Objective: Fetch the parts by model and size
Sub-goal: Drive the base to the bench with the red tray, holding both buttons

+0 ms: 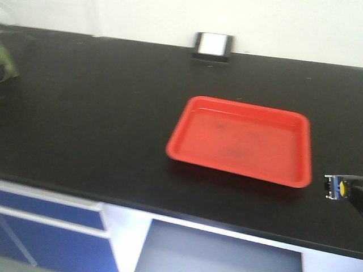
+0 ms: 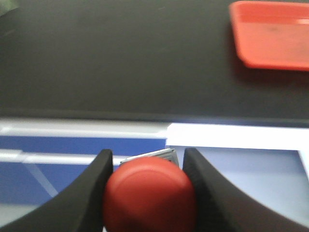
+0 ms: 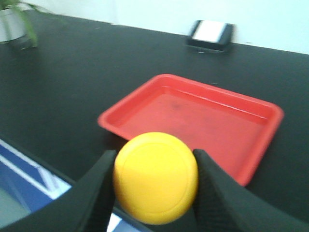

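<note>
Left gripper (image 2: 147,155): clamped on the red button switch (image 2: 149,195). Its dark fingers (image 2: 91,193) flank the round cap, and a sliver of silver metal shows behind it.
Left position: held off the tabletop (image 2: 120,63), in front of its front edge and above the blue drawers (image 2: 72,145).
Right gripper (image 3: 153,154): clamped the same way on the yellow button switch (image 3: 155,178).
Right position: near the tabletop's front edge, towards its right end and just beside the near right corner of the tray (image 3: 203,121).
Grip detail: the caps hide whether the pads bear on cap or base.
Handling: both switches look light, rigid plastic. The domed caps are smooth and likely to slip or twist, so the flat sides of the blocky base are probably the safer hold.
Tray: red, shallow, nothing in it, right of centre on the tabletop.
Beyond: a black and white box (image 1: 212,44) at the back edge and a plant (image 3: 14,21) at the far left corner.
</note>
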